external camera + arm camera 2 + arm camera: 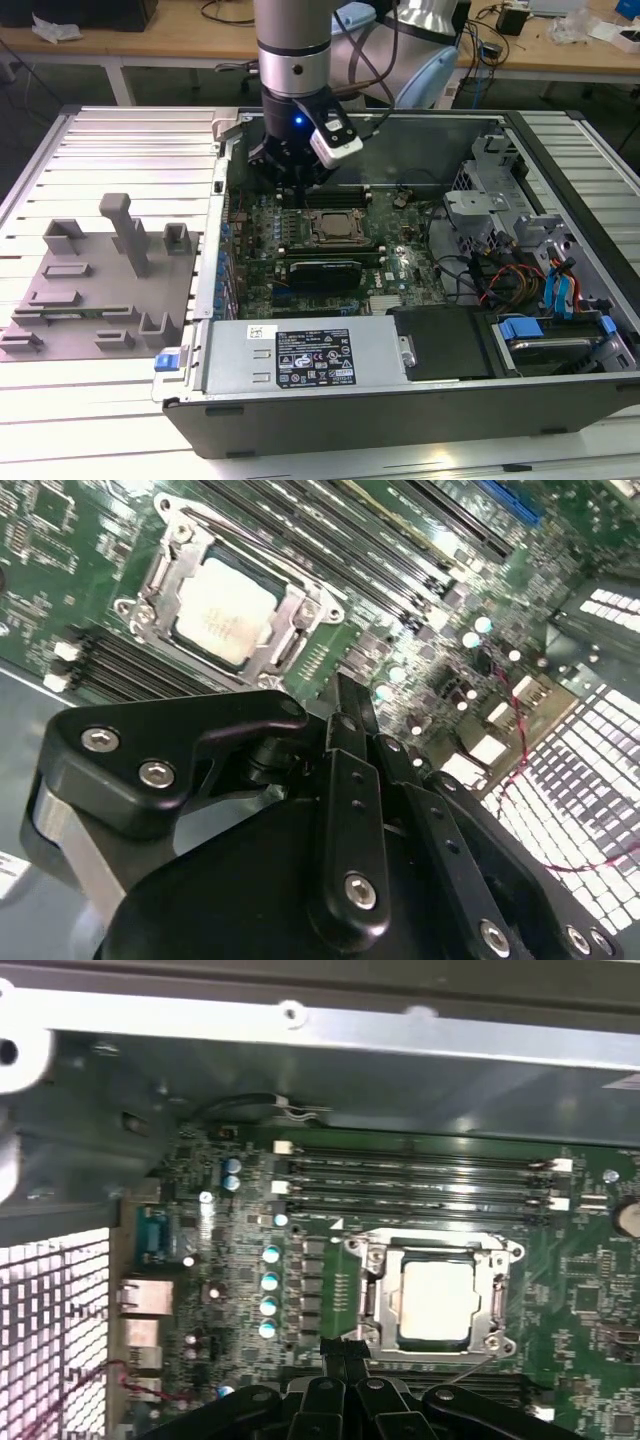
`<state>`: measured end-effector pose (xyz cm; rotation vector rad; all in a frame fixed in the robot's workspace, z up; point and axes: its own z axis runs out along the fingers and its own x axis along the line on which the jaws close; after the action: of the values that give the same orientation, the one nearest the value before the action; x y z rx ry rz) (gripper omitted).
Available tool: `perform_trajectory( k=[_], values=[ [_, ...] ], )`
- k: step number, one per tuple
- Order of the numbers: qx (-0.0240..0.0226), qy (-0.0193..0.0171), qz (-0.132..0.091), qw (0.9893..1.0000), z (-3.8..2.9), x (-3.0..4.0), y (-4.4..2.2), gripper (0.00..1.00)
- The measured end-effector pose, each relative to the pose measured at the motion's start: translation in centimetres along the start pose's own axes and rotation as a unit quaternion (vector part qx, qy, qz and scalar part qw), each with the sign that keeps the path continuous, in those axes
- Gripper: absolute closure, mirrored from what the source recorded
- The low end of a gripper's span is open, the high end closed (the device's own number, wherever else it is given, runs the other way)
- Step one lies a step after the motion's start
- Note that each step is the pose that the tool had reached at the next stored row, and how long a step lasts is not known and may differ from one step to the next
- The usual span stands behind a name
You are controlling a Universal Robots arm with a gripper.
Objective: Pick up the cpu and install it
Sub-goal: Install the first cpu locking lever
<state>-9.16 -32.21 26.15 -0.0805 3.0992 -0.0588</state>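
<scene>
The cpu (438, 1300) is seen lying flat in the socket frame (372, 1295) on the motherboard (590, 1290). Its pale metal top is turned up and it is bounded by the frame on every side. Being square, it offers no long axis. The gripper (345, 1345) is held over the board just beside the socket, its fingertips drawn together with nothing clamped between them. In the exterior view, the gripper (290, 170) is placed toward the exterior view's left of the cpu (335, 226), near it but apart. The board is housed in the open computer case (450, 410), which rests on the counter (100, 150). A grey fixture (60, 300) with recesses is set beside the case; its contents cannot be told. The chip is judged to be seated.
</scene>
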Motion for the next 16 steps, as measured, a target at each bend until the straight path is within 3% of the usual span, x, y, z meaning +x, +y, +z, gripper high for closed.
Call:
perform_trajectory(
  k=[3, 7, 11, 15, 16],
  values=[
    [0.0000, 0.0000, 0.000, 1.0000, -0.02, 0.57, 0.03, 0.89],
    [-0.0006, 0.0000, 0.000, 1.0000, -0.03, 0.62, 0.02, 0.89],
    [-0.0083, -0.0004, 0.000, 1.0000, -0.02, 0.72, 0.03, 0.89],
    [-0.0110, -0.0005, 0.000, 0.9999, -0.03, 0.74, 0.03, 0.89],
    [-0.0200, -0.0005, 0.001, 0.9998, -0.01, 0.74, 0.02, 0.89]
  ],
)
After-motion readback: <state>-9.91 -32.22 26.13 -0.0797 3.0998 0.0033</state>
